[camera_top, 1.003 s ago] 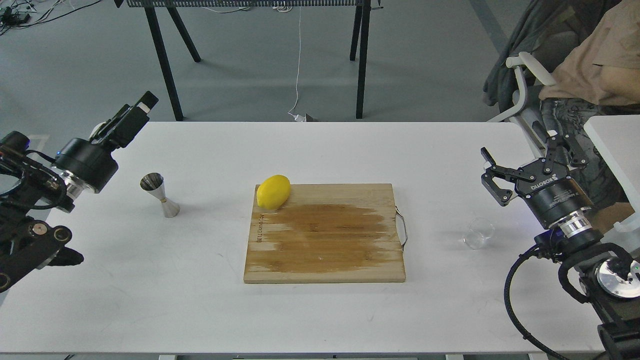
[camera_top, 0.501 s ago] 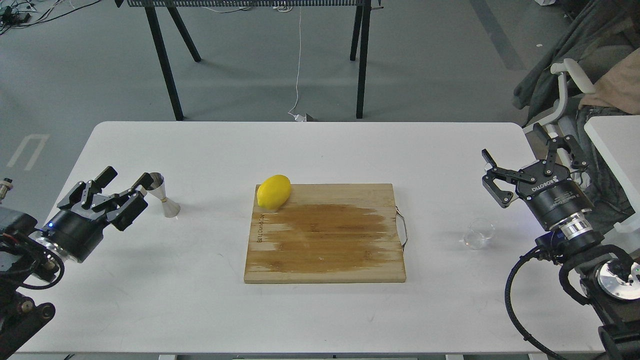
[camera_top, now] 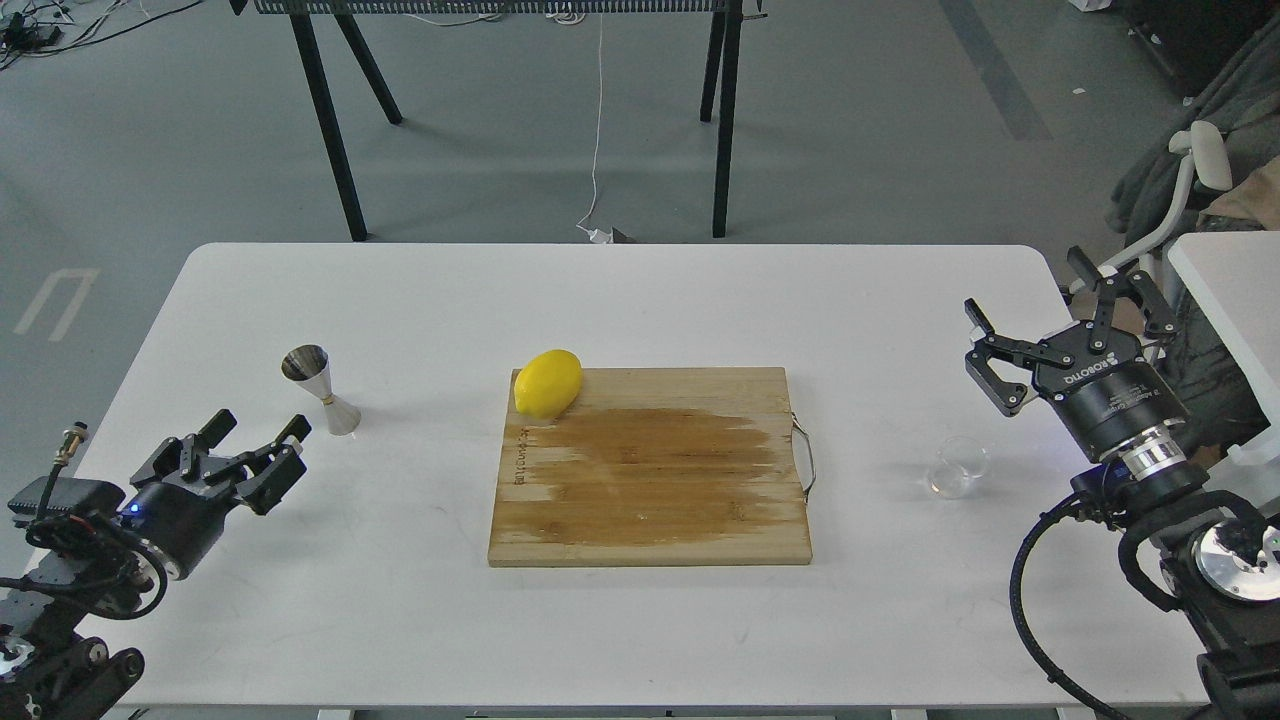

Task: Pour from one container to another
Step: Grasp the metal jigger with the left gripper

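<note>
The small clear glass cup (camera_top: 957, 467) stands upright on the white table (camera_top: 640, 300) at the right, just right of the wooden board. My right gripper (camera_top: 1030, 300) hovers open above and behind it, holding nothing. The shiny steel jigger (camera_top: 320, 388) stands upright at the left of the table. My left gripper (camera_top: 258, 432) is open and empty, low over the table, a little in front and to the left of the jigger.
A wooden cutting board (camera_top: 650, 470) with a metal handle (camera_top: 803, 455) lies in the middle, a yellow lemon (camera_top: 547, 383) on its far left corner. A chair with clothes (camera_top: 1190, 190) stands beyond the right edge. Black table legs (camera_top: 725, 110) stand behind.
My left arm swung down from high at the far left to low over the table, its gripper now in front of the jigger. The right arm stayed still.
</note>
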{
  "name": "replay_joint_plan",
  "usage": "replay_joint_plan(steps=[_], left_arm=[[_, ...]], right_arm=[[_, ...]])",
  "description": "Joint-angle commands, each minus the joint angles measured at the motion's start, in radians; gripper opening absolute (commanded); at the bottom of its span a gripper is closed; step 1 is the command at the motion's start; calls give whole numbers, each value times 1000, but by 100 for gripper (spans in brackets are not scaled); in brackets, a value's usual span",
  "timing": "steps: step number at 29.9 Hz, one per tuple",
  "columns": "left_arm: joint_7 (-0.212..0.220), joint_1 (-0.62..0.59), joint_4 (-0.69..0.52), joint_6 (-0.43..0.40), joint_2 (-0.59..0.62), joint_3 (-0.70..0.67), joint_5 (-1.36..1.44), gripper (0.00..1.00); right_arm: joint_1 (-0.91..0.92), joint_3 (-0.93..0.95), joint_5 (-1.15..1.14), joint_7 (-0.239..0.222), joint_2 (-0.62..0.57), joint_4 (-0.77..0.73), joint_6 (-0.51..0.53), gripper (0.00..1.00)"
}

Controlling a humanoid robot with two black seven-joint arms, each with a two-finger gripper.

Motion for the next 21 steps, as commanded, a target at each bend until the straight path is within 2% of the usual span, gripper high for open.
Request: replay_joint_plan(steps=[1, 21], left_arm=[[0, -30, 43, 0, -24, 24, -3, 100], [0, -183, 266, 0, -182, 95, -9, 100]], right_arm=[[-1, 0, 0, 0, 0, 0, 0, 99], [1, 5, 2, 0, 0, 0, 0, 99]])
